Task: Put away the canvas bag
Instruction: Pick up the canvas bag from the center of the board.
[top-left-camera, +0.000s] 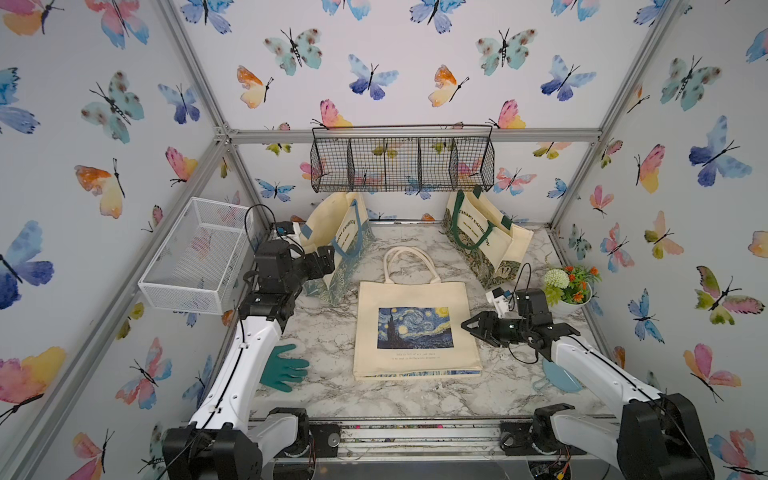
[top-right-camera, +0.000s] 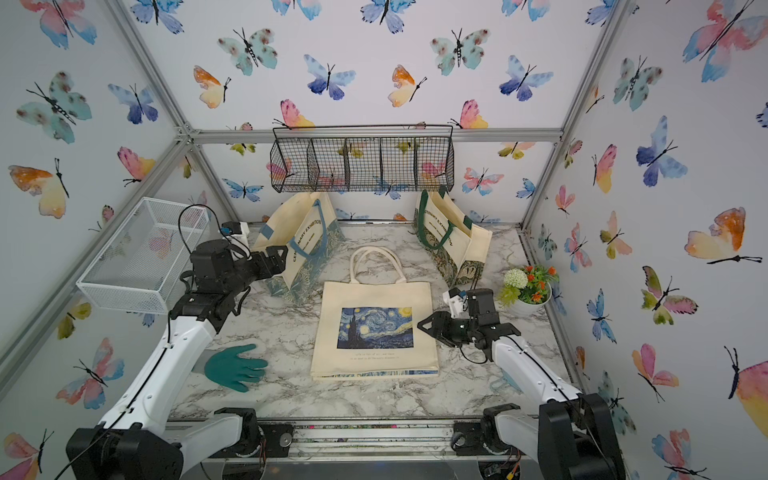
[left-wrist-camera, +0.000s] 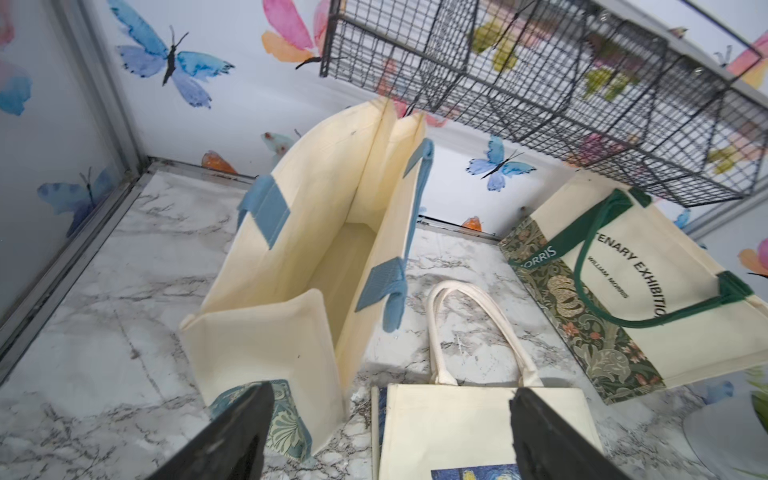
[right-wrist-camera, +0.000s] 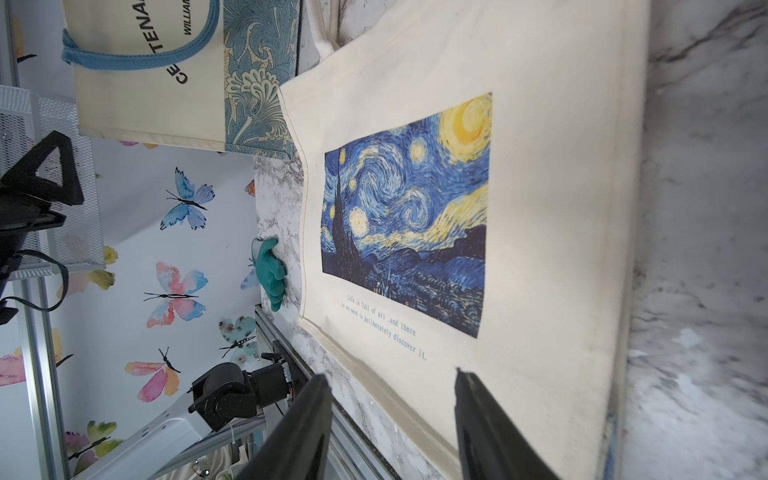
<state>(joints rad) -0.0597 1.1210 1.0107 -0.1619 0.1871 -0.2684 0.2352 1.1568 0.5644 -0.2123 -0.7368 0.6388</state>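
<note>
Canvas bag (top-left-camera: 415, 328), printed with a starry night sky, lies flat at the centre of the table (top-left-camera: 332, 332), with its handles (left-wrist-camera: 438, 353) toward 12 o'clock. Left gripper (top-left-camera: 327, 261), jaws wide and empty, hovers at 10 o'clock close by the mouth of the blue-handled tote (left-wrist-camera: 316, 199). Right gripper (top-left-camera: 471, 328), jaws partly apart and empty, hangs at 3 o'clock just beside the bag's edge.

Advised technique: pinch both handles together near their crown and lift until the body hangs clear. The other gripper steadies the receiving mouth.

Containers:
- Blue-handled tote, 11 o'clock: upright, gaping, empty inside.
- Green-handled tote (top-left-camera: 486, 245), 1 o'clock: leaning, interior hidden.
- Black wire basket (top-left-camera: 403, 166), 12 o'clock on the wall: apparently empty.
- White mesh basket (top-left-camera: 195, 257), 9 o'clock: apparently empty.
</note>
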